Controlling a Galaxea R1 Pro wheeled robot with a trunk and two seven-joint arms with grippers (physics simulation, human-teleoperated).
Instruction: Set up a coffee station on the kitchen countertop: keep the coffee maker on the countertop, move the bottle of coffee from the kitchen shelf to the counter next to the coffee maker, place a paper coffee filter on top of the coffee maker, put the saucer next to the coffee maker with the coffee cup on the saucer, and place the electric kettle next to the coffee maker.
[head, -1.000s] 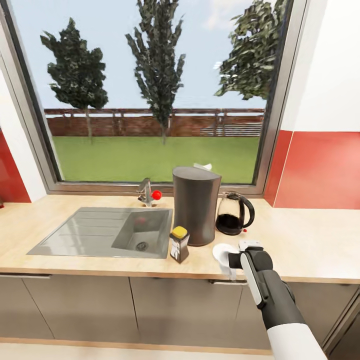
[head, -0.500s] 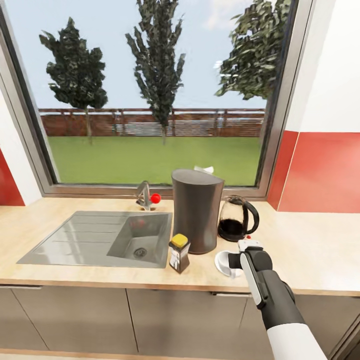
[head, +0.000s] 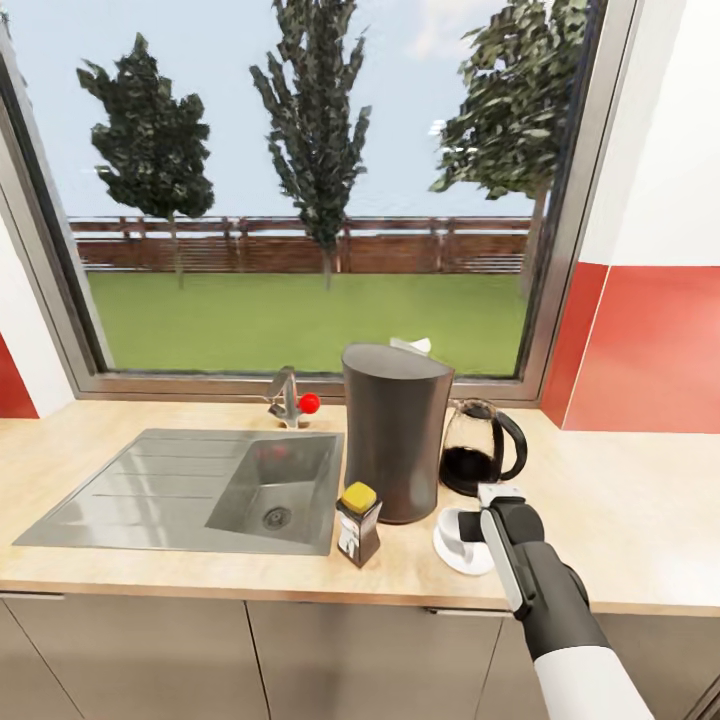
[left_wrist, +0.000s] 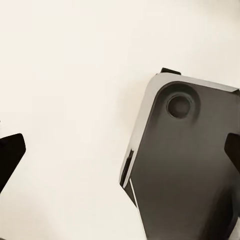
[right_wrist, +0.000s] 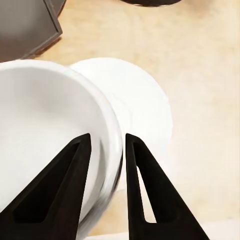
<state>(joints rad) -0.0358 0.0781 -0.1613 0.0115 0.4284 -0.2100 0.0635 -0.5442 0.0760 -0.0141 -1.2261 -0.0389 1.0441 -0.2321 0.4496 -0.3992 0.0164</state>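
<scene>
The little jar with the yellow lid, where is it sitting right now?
In the head view the bottle of coffee stands on the kitchen countertop near its front edge, just in front of the coffee maker, between the sink and the saucer.

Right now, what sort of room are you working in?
A home kitchen, by the look of it: a wood-grain countertop with a steel sink and faucet under a window, plus a coffee maker.

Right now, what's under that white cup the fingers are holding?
The saucer lies under the coffee cup on the kitchen countertop. The cup hides part of the saucer; contact is unclear.
</scene>
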